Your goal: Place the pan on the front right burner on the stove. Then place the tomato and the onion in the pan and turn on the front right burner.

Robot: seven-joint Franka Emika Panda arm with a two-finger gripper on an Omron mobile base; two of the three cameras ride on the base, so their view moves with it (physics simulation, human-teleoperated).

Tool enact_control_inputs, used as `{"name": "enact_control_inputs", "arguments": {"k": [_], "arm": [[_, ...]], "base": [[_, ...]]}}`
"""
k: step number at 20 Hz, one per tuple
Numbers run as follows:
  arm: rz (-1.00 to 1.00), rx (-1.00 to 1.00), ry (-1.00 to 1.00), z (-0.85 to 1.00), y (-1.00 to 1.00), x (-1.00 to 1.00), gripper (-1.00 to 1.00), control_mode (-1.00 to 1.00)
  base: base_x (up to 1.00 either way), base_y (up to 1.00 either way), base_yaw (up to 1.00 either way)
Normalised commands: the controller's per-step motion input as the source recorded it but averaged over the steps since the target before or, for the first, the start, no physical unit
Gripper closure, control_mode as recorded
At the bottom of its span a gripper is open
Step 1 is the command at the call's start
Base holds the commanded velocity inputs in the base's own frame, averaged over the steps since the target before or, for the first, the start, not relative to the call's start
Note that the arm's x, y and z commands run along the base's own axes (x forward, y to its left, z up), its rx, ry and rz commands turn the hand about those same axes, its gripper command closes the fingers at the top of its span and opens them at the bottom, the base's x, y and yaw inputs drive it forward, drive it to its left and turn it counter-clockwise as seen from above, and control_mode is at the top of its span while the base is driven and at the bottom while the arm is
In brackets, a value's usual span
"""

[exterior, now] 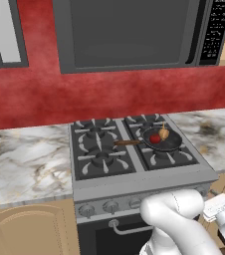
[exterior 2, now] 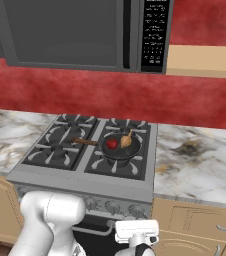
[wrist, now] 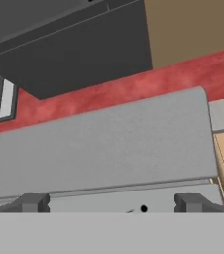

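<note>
The pan is sitting on the front right burner of the stove, its wooden handle pointing left across the centre strip toward the left burners; the tomato and the onion are lying inside it, just beside each other, the onion toward the rear. With both placements apparently done, the step in hand is judged to be turning on the burner. The gripper is hanging low before the stove's front face, its fingertips spread wide with nothing between them, and the hand view is looking up along the grey front panel toward the red wall and the dark microwave above. The knobs are running in a row along the front panel, those at the right end lying hidden behind the white arm in the left base view; which knob serves the front right burner cannot be told from looks alone, though one near the right end seems likeliest. To do this well, the gripper should be centring squarely on that knob, the jaws straddling it evenly before closing, then rotating about the knob's own axis without dragging sideways. The marbled surface flanks the stove on both sides, with tan cabinet doors below.
</note>
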Motion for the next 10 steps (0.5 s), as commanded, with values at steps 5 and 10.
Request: {"name": "enact_control_inputs", "arguments": {"k": [5,10], "arm": [[0.03,0.05,0.0,0.02,0.17,-0.01,-1.0,-1.0],[0.01,0.05,0.0,0.0,0.11,0.0,-1.0,-1.0]], "base": [[0.0,0.0,0.0],[0.0,0.0,0.0]]}}
